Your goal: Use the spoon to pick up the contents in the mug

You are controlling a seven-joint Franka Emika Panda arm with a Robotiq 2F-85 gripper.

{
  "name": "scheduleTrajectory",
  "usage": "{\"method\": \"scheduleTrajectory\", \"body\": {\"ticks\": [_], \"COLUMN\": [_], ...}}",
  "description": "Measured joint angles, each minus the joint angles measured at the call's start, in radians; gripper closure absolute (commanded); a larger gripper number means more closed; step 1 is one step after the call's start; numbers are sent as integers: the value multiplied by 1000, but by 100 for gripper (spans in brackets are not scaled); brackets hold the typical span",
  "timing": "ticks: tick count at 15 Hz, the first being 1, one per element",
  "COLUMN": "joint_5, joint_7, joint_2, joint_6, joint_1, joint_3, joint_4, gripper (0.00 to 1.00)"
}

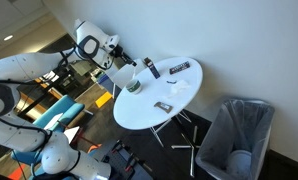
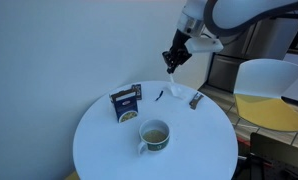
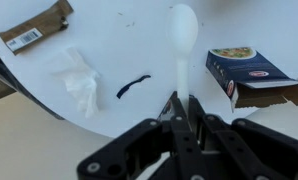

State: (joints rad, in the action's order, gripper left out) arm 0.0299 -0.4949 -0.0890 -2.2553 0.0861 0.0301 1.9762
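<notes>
Table (image 2: 94,150) and arm (image 1: 29,75) take up most of both exterior views. The table is round and white, on thin metal legs. The arm is white, and it reaches in over the far part of the tabletop. A grey bin (image 1: 239,135) stands on the floor beside the table in an exterior view, and a white-and-yellow chair (image 2: 269,90) sits off to the side in an exterior view.

The gripper (image 3: 181,100) hangs above the table with its black fingers pinching the handle of a white spoon (image 3: 180,50). The spoon's bowl points away from the wrist, over bare tabletop.

A blue box (image 3: 254,75) with a picture of food on it stands upright on the table, near the spoon's bowl in the wrist view. The mug (image 2: 154,134) is short and white with a dark green band, with tan contents inside. It stands upright nearer the table's middle, on the near side of the box in an exterior view and well apart from the gripper; the wrist view does not show it.

A crumpled white tissue (image 3: 79,80) lies below the gripper in an exterior view. A brown wrapper (image 3: 34,28) with a barcode label lies just beyond the tissue. A small curved black strip (image 3: 134,85) lies between the tissue and the spoon.
</notes>
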Motion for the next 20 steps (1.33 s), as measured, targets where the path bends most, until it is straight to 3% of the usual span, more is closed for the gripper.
{"method": "scheduleTrajectory", "body": {"ticks": [6,8,9,12,13,20], "joint_5": [-6,-61,-117,-241,-246,-150], "joint_7": [1,21,54,143,146,135], "joint_2": [118,125,125,112,108,146], "joint_6": [-78,-81,-81,-81,-81,-86], "joint_1": [-66,-88,-97,-107,-107,-126], "joint_3": [5,10,12,13,13,14], "joint_4": [-26,-26,-27,-30,-30,-33], "gripper": [97,97,89,89,97,97]}}
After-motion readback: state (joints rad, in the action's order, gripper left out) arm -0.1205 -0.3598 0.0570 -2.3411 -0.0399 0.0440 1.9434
